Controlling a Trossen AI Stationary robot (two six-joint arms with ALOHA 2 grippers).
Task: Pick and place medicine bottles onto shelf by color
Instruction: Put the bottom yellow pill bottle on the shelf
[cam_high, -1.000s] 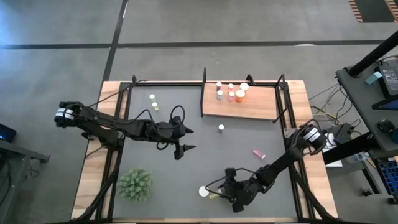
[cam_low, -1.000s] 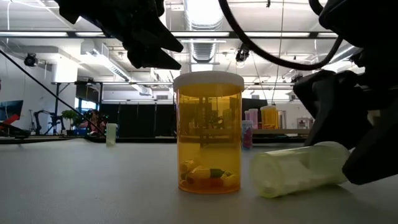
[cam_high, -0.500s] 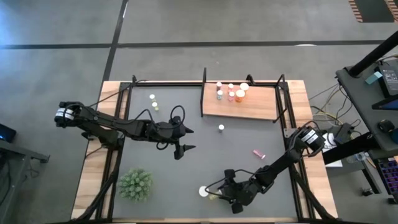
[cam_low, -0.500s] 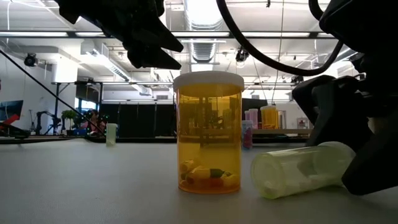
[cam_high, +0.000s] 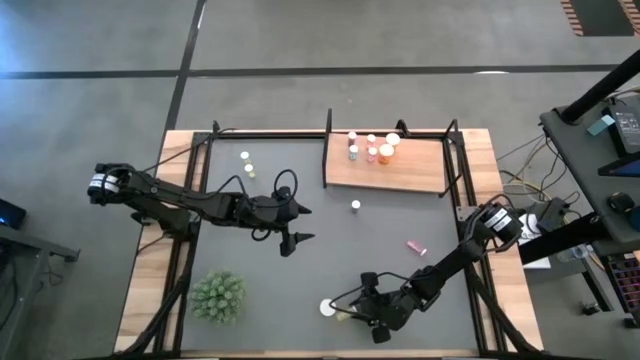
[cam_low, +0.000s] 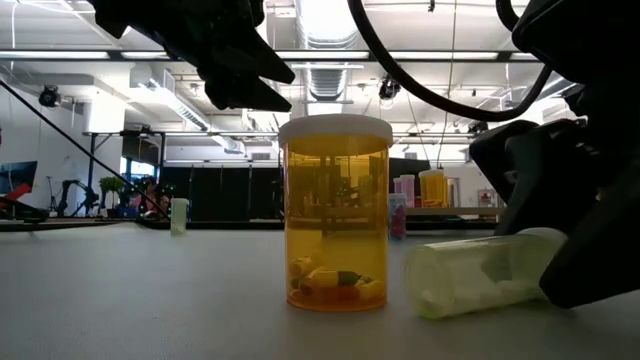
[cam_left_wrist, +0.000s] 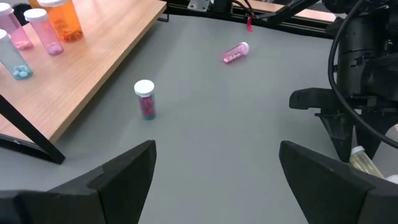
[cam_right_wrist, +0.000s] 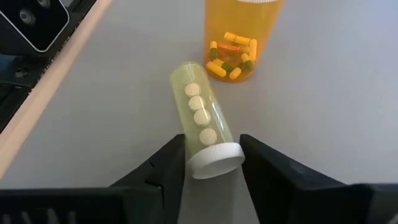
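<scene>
**Right gripper straddling a fallen yellow-green bottle**

The right gripper (cam_right_wrist: 211, 163) is sitting low at the mat's (cam_high: 400, 215) near edge, its fingers (cam_right_wrist: 166, 163) spread apart on either side of the white cap of a yellow-green bottle (cam_right_wrist: 203, 126) lying on its side beside an upright orange bottle (cam_low: 336, 213). The left gripper (cam_high: 297, 226) is hovering mid-mat, fingers apart and empty. Other bottles are standing on the shelf (cam_high: 400, 170).

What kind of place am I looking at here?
Probably a large robotics lab or workshop: a table with a grey mat, pill bottles on a small wooden shelf, and an open hall with ceiling ducts behind.
</scene>
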